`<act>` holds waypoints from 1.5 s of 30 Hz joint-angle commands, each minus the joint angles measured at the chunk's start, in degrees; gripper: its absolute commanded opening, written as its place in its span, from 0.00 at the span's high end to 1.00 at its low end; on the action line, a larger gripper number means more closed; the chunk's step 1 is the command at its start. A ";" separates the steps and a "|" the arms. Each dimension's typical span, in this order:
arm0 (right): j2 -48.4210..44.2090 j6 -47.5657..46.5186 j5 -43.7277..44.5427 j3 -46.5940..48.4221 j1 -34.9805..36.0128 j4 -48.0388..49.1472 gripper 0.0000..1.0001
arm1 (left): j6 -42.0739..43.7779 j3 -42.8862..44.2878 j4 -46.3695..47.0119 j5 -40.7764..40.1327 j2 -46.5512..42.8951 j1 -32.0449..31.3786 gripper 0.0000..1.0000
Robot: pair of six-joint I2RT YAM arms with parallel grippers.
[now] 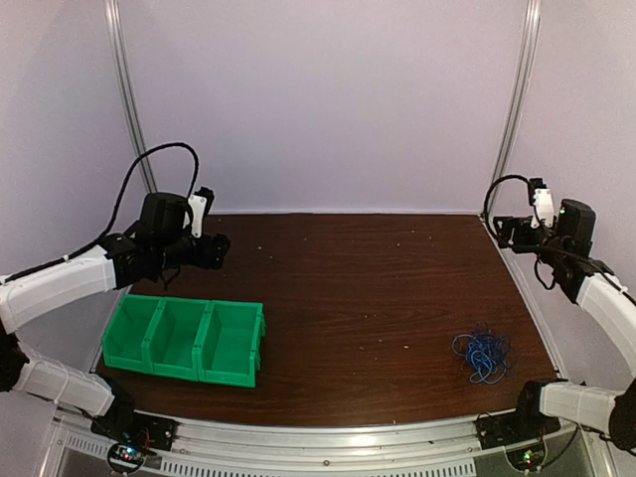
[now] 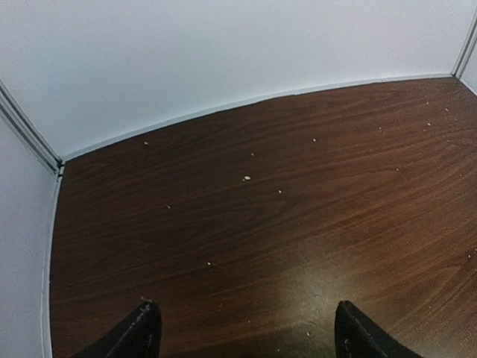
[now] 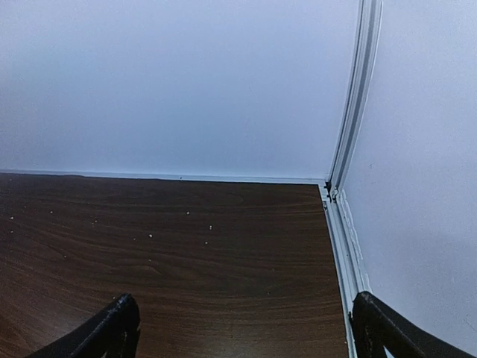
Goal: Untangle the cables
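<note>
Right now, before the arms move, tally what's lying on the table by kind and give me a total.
Green bin, three compartments: 1
Cable bundle, blue with darker strands, too tangled to count singly: 1
Total: 2

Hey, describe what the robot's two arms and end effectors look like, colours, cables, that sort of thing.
The left arm and right arm have white link covers with black joints and black wrists. A thin black cable loops over the left wrist; a shorter cable arcs by the right. The left end effector and right end effector each have two black, tapered fingers.
</note>
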 commanded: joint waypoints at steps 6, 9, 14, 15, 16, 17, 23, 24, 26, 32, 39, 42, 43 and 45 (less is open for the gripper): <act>-0.76 -3.72 -2.42 -3.59 0.40 3.99 0.00 | -9.93 -1.64 -8.59 8.94 -1.69 -6.97 0.20; -0.81 -5.42 -4.62 -3.50 0.36 3.53 0.00 | -14.84 -1.98 -10.95 8.44 -1.17 -11.59 0.21; -1.04 -7.96 -7.12 -4.11 0.13 3.86 0.00 | -23.82 -2.33 -15.44 7.64 0.59 -18.65 0.21; -1.07 -8.47 -7.59 -4.13 0.10 3.82 0.00 | -25.50 -2.47 -16.46 7.75 1.26 -19.64 0.21; -1.17 -8.87 -7.85 -4.18 0.08 3.82 0.00 | -27.00 -2.67 -17.03 7.95 1.88 -20.56 0.21; -1.29 -9.20 -8.10 -4.24 -0.01 3.90 0.00 | -28.16 -2.97 -17.22 8.13 2.59 -21.32 0.21; -2.05 -10.65 -9.18 -4.84 -0.28 4.36 0.00 | -32.13 -2.18 -17.67 7.21 7.53 -23.70 0.22; -2.18 -10.88 -9.45 -4.97 -0.32 4.40 0.00 | -32.35 -1.86 -17.55 6.90 8.31 -23.82 0.22; -2.33 -11.17 -9.83 -5.20 -0.37 4.55 0.00 | -32.43 -0.84 -17.11 6.32 10.48 -23.95 0.21; -2.57 -11.41 -10.70 -5.55 -0.41 4.79 0.00 | -30.56 3.75 -17.07 5.61 17.72 -23.82 0.19; -2.02 -11.15 -11.50 -6.23 -0.52 5.77 0.00 | -25.38 7.32 -15.06 6.29 22.54 -22.36 0.23; -1.77 -11.25 -11.83 -6.60 -0.52 6.14 0.00 | -22.33 8.24 -13.67 5.51 23.47 -21.11 0.25; -1.77 -11.42 -11.81 -6.67 -0.52 6.16 0.00 | -20.92 8.38 -12.79 5.39 23.66 -20.69 0.25; -1.69 -11.44 -11.69 -6.66 -0.53 6.20 0.00 | -16.71 8.32 -10.68 5.15 23.85 -19.96 0.25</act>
